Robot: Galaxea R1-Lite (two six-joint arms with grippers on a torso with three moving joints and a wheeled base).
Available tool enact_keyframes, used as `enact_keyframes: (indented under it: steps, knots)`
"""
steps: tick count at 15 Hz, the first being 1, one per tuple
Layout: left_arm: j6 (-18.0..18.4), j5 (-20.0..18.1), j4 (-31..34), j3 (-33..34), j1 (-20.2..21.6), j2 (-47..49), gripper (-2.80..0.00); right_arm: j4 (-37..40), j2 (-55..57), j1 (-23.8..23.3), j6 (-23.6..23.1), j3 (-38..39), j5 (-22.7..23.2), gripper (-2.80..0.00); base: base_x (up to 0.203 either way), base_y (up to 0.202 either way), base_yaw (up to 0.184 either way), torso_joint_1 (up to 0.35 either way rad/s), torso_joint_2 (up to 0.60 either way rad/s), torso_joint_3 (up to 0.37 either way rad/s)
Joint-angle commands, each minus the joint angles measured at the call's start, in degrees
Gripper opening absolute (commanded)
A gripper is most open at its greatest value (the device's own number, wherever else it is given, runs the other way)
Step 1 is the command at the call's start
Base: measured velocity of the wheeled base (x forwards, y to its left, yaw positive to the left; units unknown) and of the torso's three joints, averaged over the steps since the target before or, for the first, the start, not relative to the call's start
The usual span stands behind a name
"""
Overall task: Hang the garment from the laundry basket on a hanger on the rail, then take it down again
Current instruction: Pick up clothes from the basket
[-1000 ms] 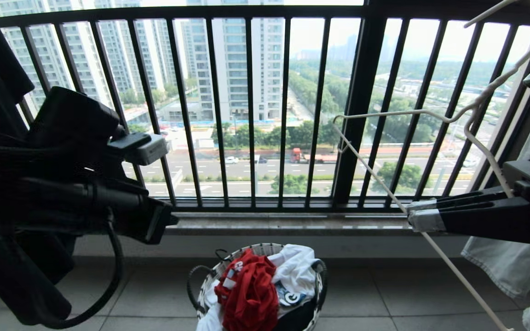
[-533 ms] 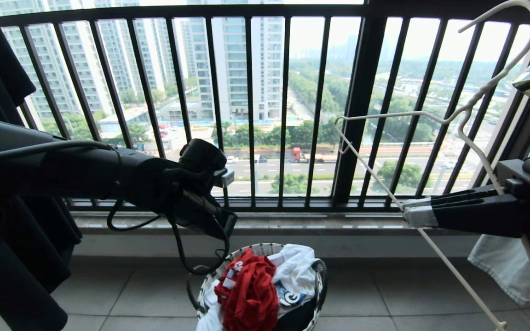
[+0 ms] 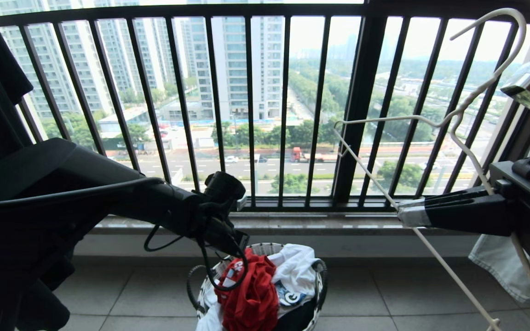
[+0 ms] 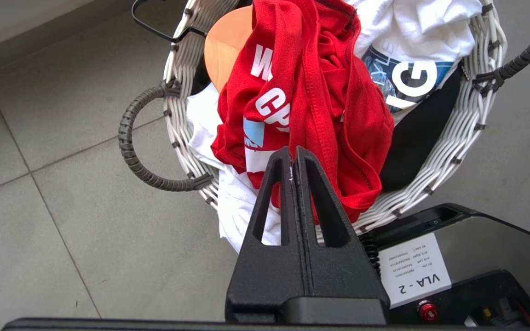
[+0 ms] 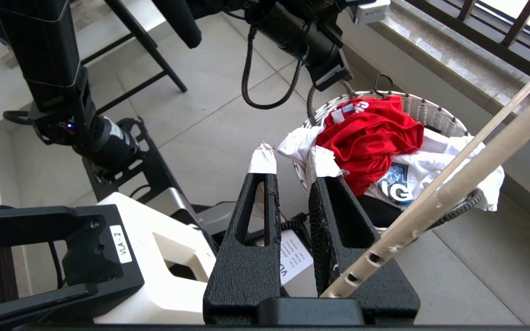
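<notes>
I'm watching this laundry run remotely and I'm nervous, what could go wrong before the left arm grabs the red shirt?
The left gripper hangs shut above the garment; unless it opens, it would likely just poke the cloth. The garment lies bunched over a white shirt in the laundry basket, so a grab might lift both.

1. A black barred railing (image 3: 251,105) runs across the window, with one thicker post right of the middle.
2. Beyond the bars, in hazy daylight, stand tall pale apartment towers (image 3: 233,59), green trees and a wide road with a red truck (image 3: 298,155).
3. A grey stone sill (image 3: 292,223) runs under the railing.
4. The floor (image 3: 375,294) is large grey tiles with thin joints.
</notes>
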Motion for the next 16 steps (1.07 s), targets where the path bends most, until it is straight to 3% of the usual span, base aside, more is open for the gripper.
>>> enact_keyframes:
  steps: [1,9,16]
  knots:
    - [0.0,0.1,0.1,0.9,-0.4,-0.9,-2.80,0.1,0.3,-0.4,-0.1,0.0,0.3,-2.80,0.000,0.000,0.000,0.000,0.00,0.000]
    - [-0.1,0.1,0.6,1.3,-3.4,-3.3,-2.80,0.2,0.5,-0.5,-0.1,0.1,0.4,-2.80,0.000,0.000,0.000,0.000,0.00,-0.004]
    - [-0.1,0.2,5.9,-0.6,-3.7,-5.7,-2.80,0.2,0.4,-0.6,-0.1,0.1,0.4,-2.80,0.000,0.000,0.000,0.004,0.00,-0.175]
